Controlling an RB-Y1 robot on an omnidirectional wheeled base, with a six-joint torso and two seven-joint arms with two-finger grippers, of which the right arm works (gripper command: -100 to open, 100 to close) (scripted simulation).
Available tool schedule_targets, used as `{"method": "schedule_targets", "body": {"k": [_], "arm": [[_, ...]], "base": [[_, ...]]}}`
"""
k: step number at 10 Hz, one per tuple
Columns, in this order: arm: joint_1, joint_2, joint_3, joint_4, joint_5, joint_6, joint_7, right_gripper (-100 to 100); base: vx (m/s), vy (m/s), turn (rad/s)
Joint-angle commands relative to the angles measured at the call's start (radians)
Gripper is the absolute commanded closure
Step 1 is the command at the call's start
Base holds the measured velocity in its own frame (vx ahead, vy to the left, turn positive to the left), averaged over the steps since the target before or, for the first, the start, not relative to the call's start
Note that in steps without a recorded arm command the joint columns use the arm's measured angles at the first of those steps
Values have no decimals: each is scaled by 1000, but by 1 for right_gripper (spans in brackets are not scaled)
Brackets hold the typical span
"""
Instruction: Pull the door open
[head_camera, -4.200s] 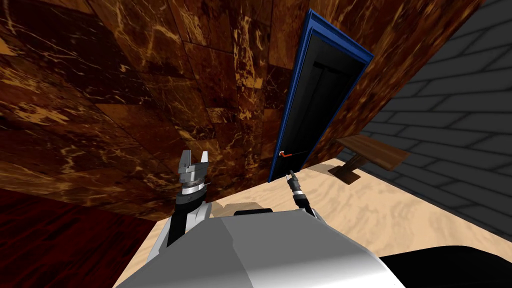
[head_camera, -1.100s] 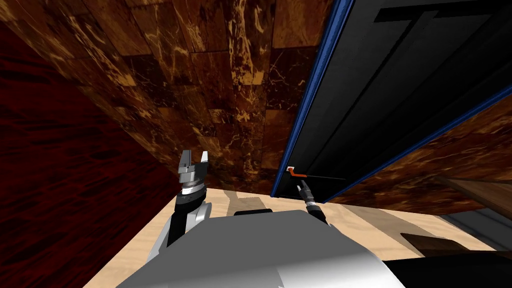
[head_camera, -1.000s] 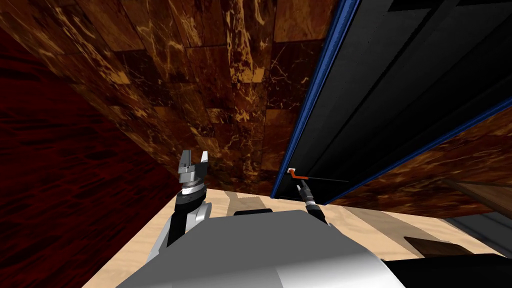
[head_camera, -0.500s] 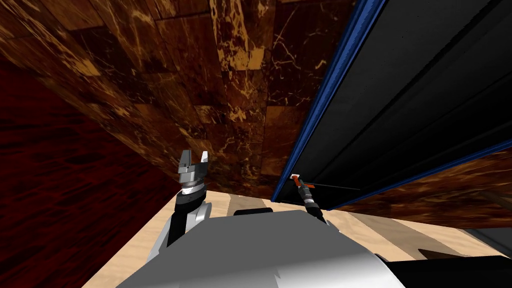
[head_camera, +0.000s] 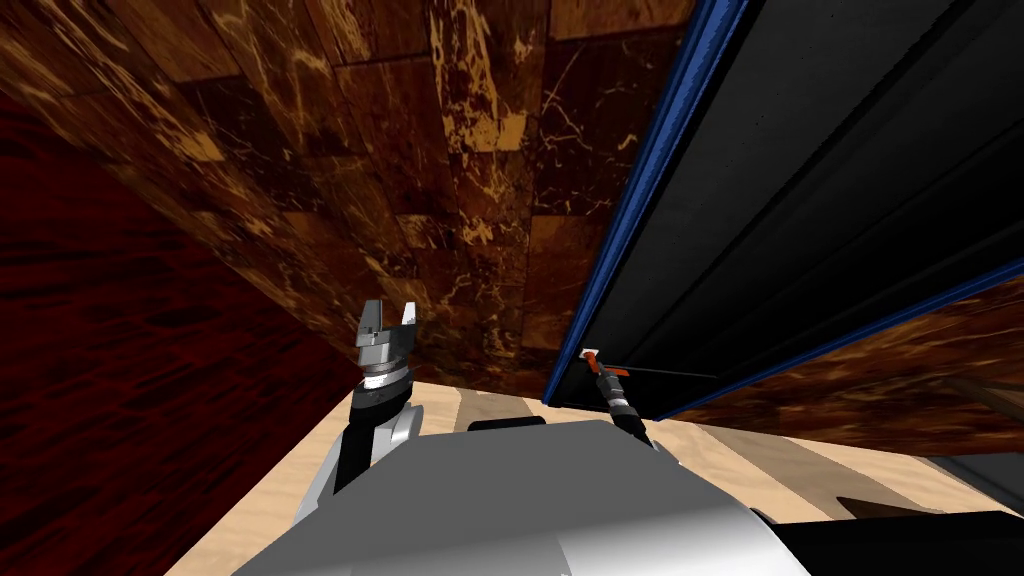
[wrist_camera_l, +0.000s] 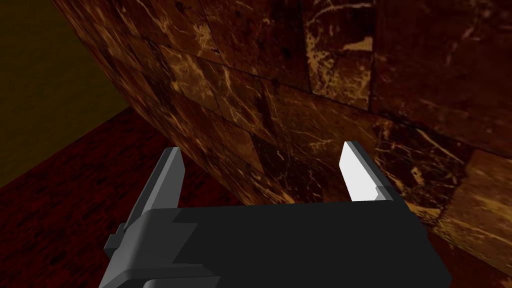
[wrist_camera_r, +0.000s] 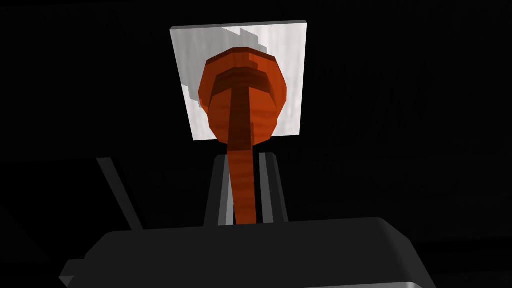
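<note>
Standing beside a brown marbled wall (head_camera: 420, 150): black door (head_camera: 820, 180) in blue frame (head_camera: 640, 200), at the robot's right front. White plate (wrist_camera_r: 290, 75) by the door's edge bearing orange lever handle (wrist_camera_r: 242, 100). Right gripper (wrist_camera_r: 243, 165) clenched on that handle. Left gripper (wrist_camera_l: 262, 155) raised before the wall, fingers spread.
</note>
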Motion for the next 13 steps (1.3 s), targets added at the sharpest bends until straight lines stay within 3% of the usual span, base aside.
{"method": "schedule_targets", "body": {"k": [1, 4, 9, 10, 13], "arm": [[15, -10, 17, -4, 8, -22, -12, 100], [37, -24, 41, -10, 18, -53, -29, 100], [92, -61, 101, -24, 46, -131, -72, 100], [79, -56, 97, -10, 44, -125, -68, 100], [96, -68, 114, 14, 49, -175, -85, 100]], "base": [[-112, -43, 83], [-158, -75, 85], [-205, -58, 79], [-90, -20, 15], [-192, -69, 164]]}}
